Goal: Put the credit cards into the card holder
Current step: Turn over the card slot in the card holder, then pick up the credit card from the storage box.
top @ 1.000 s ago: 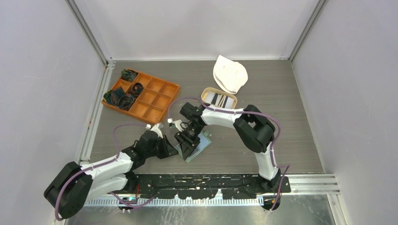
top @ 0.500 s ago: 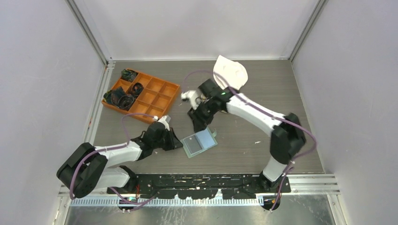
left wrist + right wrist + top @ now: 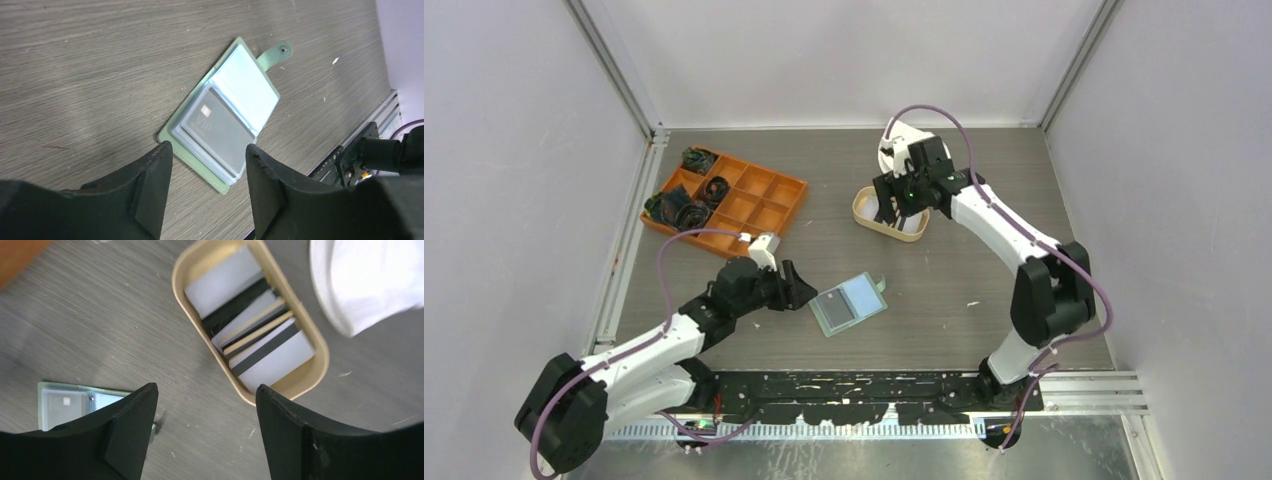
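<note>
Grey wood-grain table (image 3: 824, 170) enclosed by plain pale walls (image 3: 844, 50).

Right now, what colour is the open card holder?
The card holder is sage green, pale blue-grey inside; left wrist view shows it best.

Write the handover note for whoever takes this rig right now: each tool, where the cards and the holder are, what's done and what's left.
Left tool: open and empty, beside the card holder, which lies unfolded with its pockets up.
Right tool: open and empty, above the tan tray.
Done: one grey card marked VIP sits in a holder pocket.
Left: the other credit cards lie overlapped in the tray. Each has to be picked out and slid into the holder.
</note>
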Controlling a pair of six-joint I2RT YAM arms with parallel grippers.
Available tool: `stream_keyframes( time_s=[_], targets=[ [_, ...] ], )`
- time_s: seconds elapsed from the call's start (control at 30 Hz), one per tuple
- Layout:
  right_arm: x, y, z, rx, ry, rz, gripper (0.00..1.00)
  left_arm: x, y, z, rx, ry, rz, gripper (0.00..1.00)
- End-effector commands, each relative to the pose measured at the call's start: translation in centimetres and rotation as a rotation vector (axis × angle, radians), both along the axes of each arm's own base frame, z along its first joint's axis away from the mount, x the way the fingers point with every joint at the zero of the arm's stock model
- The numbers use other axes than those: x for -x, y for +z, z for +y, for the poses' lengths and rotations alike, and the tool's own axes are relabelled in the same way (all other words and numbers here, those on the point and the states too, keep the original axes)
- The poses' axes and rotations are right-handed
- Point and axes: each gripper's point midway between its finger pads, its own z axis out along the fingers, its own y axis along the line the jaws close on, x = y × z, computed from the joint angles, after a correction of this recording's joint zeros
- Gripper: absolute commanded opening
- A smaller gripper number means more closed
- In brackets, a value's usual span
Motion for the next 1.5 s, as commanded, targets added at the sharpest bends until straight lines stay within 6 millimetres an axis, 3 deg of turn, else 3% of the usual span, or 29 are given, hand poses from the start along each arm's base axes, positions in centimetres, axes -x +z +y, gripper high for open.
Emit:
stream_keyframes(
  time_s=[0.0, 0.17, 0.47, 0.73, 0.83, 1.0, 1.47],
  targets=[
    [-0.8, -2.8, -0.7, -0.079, -0.205, 0.129, 0.73, -0.6, 1.7, 0.4, 0.038, 0.013, -0.116, 0.58],
    [-3.0, -6.3, -2.7, -0.035, -0.406, 0.186, 0.64, -0.5, 2.1, 0.5, 0.080, 0.030, -0.135, 0.58],
    [-6.1, -9.3, -3.5, 0.008, -0.549, 0.202, 0.61, -0.2, 1.8, 0.1, 0.105, 0.018, -0.116, 0.58],
    [-6.7, -12.0, -5.1, -0.003, -0.614, 0.300, 0.67, -0.1, 1.4, -0.3, 0.117, 0.007, -0.098, 0.57],
    [-6.3, -12.8, -5.2, 0.000, -0.599, 0.340, 0.61, -0.1, 1.5, -0.4, 0.125, 0.004, -0.095, 0.57],
    [-5.8, -12.2, -4.7, -0.015, -0.546, 0.353, 0.44, 0.0, 1.7, -0.7, 0.139, -0.006, -0.089, 0.57],
    [-4.3, -9.7, -6.1, -0.040, -0.511, 0.340, 0.27, 0.2, 2.1, -1.0, 0.158, -0.017, -0.083, 0.57]
  ],
)
